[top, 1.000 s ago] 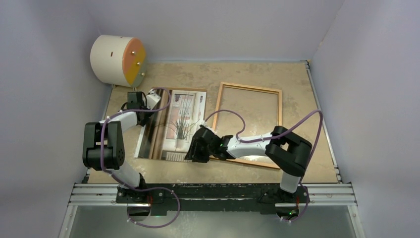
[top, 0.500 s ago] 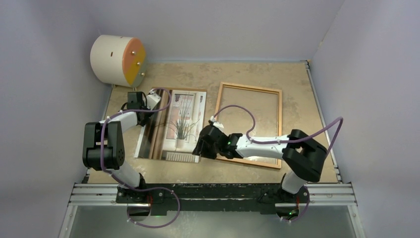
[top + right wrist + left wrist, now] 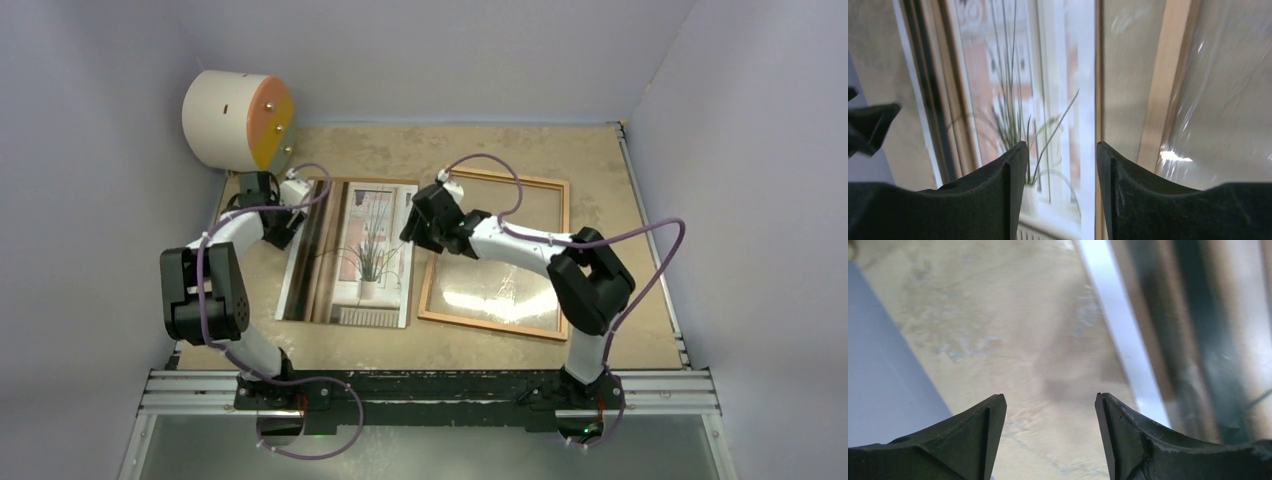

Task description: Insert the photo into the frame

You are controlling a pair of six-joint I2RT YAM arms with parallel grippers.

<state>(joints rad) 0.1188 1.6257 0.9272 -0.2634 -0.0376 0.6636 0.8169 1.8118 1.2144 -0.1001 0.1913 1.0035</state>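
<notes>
The photo (image 3: 352,250), a glossy print of a spindly potted plant by a window, lies flat on the table left of the frame. The frame (image 3: 490,326), thin orange-brown wood around a glass pane, lies flat beside it. My right gripper (image 3: 410,235) is open and empty, low over the photo's far right edge. In the right wrist view (image 3: 1062,150) it straddles that edge, with the photo (image 3: 1013,90) on the left and the frame's wooden rail (image 3: 1163,90) on the right. My left gripper (image 3: 277,232) is open and empty by the photo's far left edge, over bare table in the left wrist view (image 3: 1050,400), with the photo (image 3: 1198,315) to its right.
A cream-and-orange cylinder (image 3: 238,120) stands at the far left corner. Grey walls close in the table (image 3: 600,160) on three sides; a metal rail (image 3: 430,385) runs along the near edge.
My right gripper has swung from the photo's near right corner to its far right edge. My left gripper has risen slightly.
</notes>
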